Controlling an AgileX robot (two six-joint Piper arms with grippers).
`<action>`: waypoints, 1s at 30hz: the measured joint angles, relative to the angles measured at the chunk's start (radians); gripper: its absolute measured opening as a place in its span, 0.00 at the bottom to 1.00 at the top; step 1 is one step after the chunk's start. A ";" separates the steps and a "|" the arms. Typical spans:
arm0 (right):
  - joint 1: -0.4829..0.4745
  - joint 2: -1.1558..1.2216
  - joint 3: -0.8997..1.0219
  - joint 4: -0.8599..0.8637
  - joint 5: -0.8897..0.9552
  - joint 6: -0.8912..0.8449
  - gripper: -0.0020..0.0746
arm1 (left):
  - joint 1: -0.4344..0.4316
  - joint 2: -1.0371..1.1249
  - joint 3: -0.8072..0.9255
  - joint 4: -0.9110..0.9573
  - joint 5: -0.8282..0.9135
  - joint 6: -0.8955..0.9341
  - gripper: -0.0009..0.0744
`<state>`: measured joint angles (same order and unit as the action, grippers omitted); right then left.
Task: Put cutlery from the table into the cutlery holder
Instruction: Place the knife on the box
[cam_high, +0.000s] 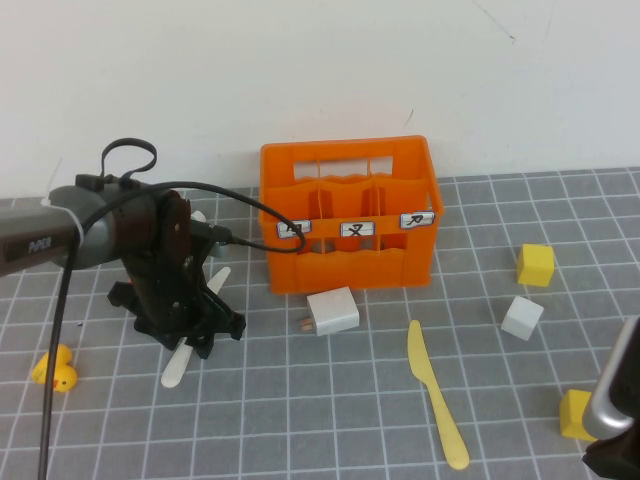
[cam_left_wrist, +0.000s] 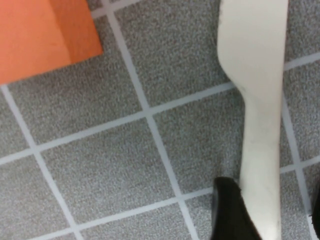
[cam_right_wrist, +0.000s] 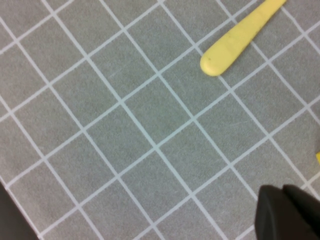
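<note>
2 knives (cam_high: 436, 394), 1 crate (cam_high: 350, 212), 3 cubes (cam_high: 535, 265), 1 duck (cam_high: 55, 369)

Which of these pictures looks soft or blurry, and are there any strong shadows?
High view: even light, faint shadow under the left gripper over the white knife. Left wrist view: close, slightly soft on that knife. Right wrist view: crisp grid, yellow knife, right gripper a dark blur at the edge.

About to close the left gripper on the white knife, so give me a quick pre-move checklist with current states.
1. Left gripper down over the white knife: ok.
2. Knife handle between the fingers: ok in the left wrist view.
3. Knife flat on the table: ok.
4. Fingers shut on knife: not yet.
5. Cutlery holder upright, compartments open-topped: ok.
6. Right gripper parked at near right, away from yellow knife: ok.
</note>
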<state>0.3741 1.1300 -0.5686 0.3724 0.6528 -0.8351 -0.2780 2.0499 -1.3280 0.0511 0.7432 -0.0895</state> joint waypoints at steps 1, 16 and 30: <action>0.000 0.000 0.000 0.000 0.000 0.000 0.02 | 0.000 0.000 0.000 0.000 0.000 0.000 0.45; 0.000 0.000 0.000 0.000 0.000 0.000 0.02 | 0.000 0.000 -0.003 0.002 -0.052 0.000 0.30; 0.000 0.000 0.000 0.014 0.000 -0.015 0.02 | 0.000 0.000 -0.003 0.005 -0.027 -0.054 0.43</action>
<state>0.3741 1.1300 -0.5686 0.3861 0.6528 -0.8499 -0.2780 2.0497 -1.3307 0.0562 0.7158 -0.1432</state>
